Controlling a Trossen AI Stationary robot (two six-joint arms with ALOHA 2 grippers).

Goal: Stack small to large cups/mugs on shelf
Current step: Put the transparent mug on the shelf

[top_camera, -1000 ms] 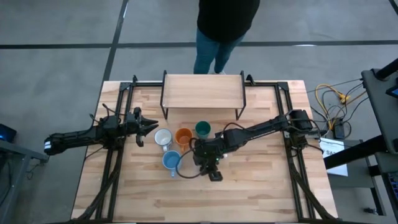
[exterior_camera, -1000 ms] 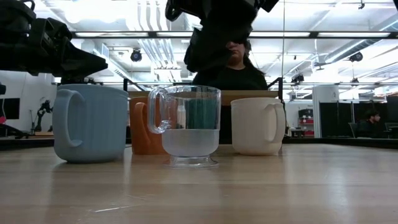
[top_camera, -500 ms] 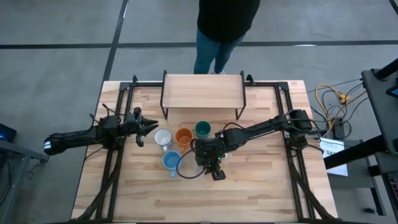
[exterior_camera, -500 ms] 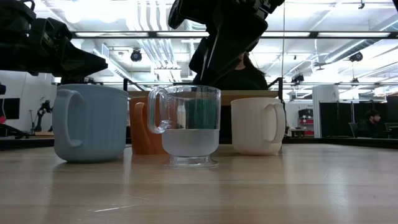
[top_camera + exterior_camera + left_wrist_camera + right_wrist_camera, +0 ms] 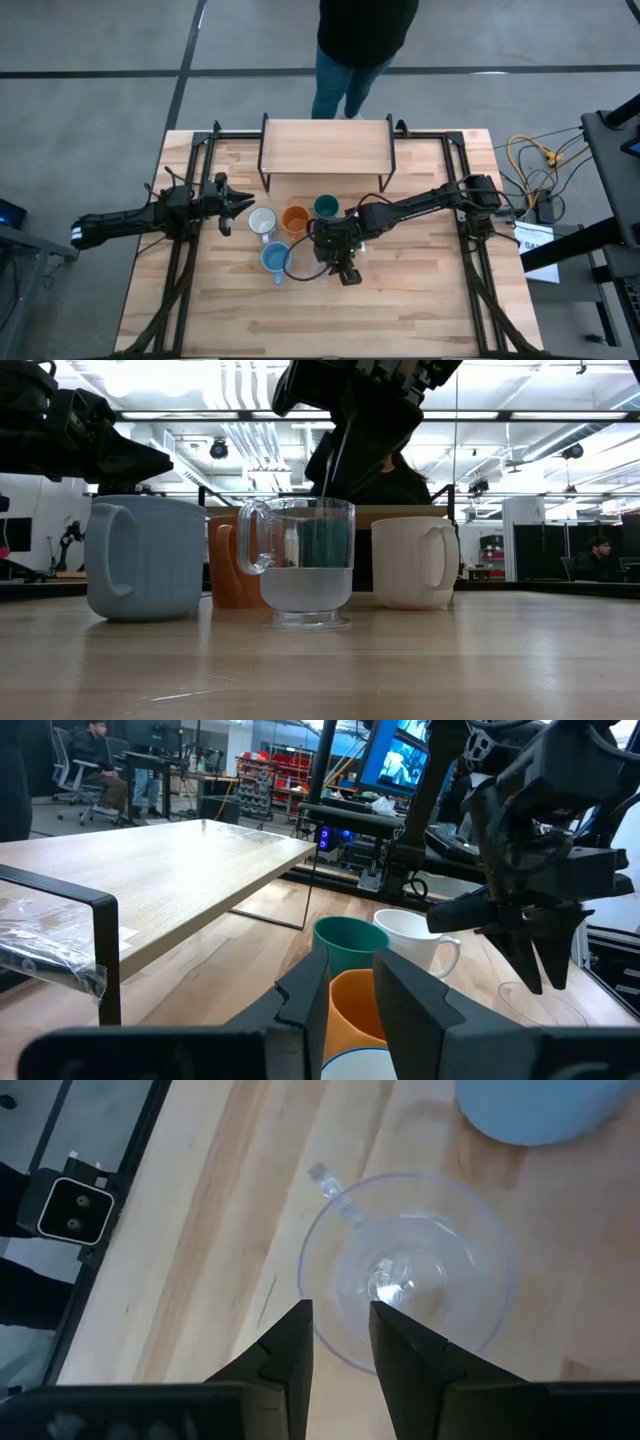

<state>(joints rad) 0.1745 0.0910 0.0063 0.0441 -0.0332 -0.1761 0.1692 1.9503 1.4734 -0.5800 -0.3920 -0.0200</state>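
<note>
Right wrist view: the glass (image 5: 405,1270) is seen straight below the right gripper (image 5: 340,1342), whose narrowly parted, empty fingers straddle its near rim. It stands on the table beside the blue mug (image 5: 274,258). The left gripper (image 5: 240,203), slightly parted, is parked farther off.

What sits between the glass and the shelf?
The orange mug and green cup stand between the glass and the shelf, with the white mug just left of them. The right hand hangs over the glass with nothing in between.
</note>
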